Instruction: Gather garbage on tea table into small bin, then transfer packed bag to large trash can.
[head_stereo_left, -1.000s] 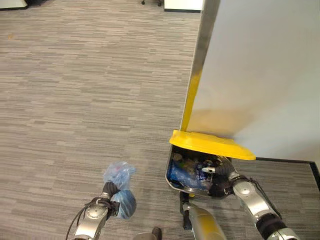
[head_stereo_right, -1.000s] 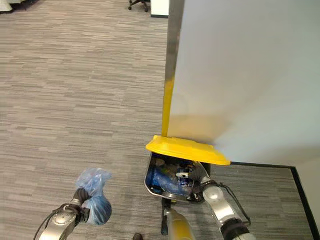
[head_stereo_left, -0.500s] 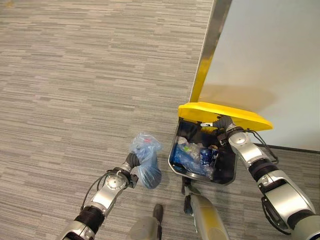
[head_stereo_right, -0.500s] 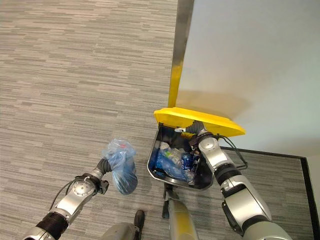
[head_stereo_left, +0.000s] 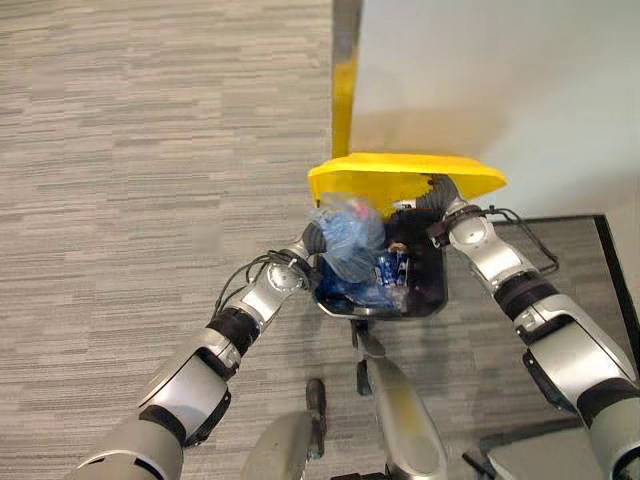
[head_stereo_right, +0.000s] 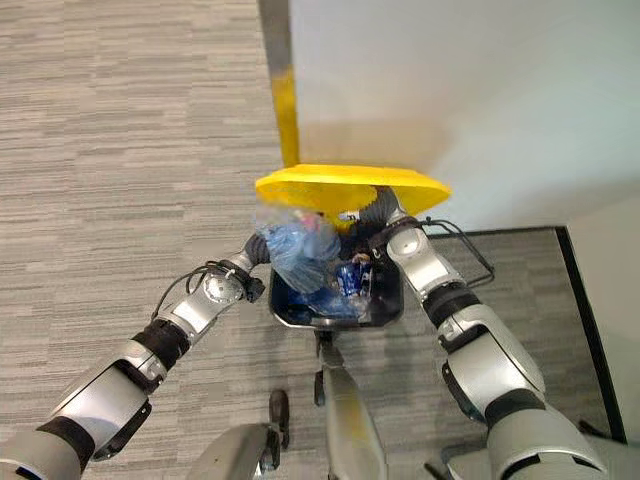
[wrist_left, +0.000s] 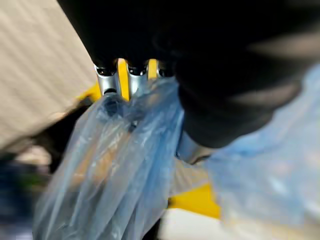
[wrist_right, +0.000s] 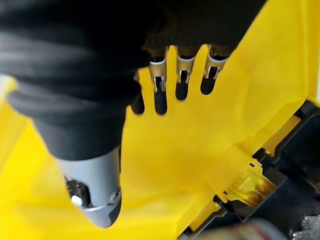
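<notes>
The large trash can (head_stereo_left: 428, 296) is dark, with a yellow lid (head_stereo_left: 405, 176) tipped up at its back. My right hand (head_stereo_right: 384, 214) is under the lid, its straight fingers (wrist_right: 160, 83) pressed flat against the yellow underside (wrist_right: 200, 150), so it is open. My left hand (head_stereo_right: 256, 252) is shut on the gathered neck of a tied blue plastic bag (head_stereo_left: 346, 240). The bag hangs over the can's left rim, partly above the opening. In the left wrist view my curled fingers (wrist_left: 107, 80) grip the blue bag (wrist_left: 115, 165). Blue wrappers and a drink can (head_stereo_left: 388, 272) lie inside.
A white wall (head_stereo_left: 500, 90) rises right behind the can, with a metal post (head_stereo_left: 345, 60) banded yellow at its corner. Grey carpet (head_stereo_left: 130, 180) spreads to the left. The same carpet, edged by the wall's black skirting, lies on the right of the can.
The camera has shifted. My left hand has carried the blue bag to the right, from beside the can to over its left rim. My right hand still props up the lid.
</notes>
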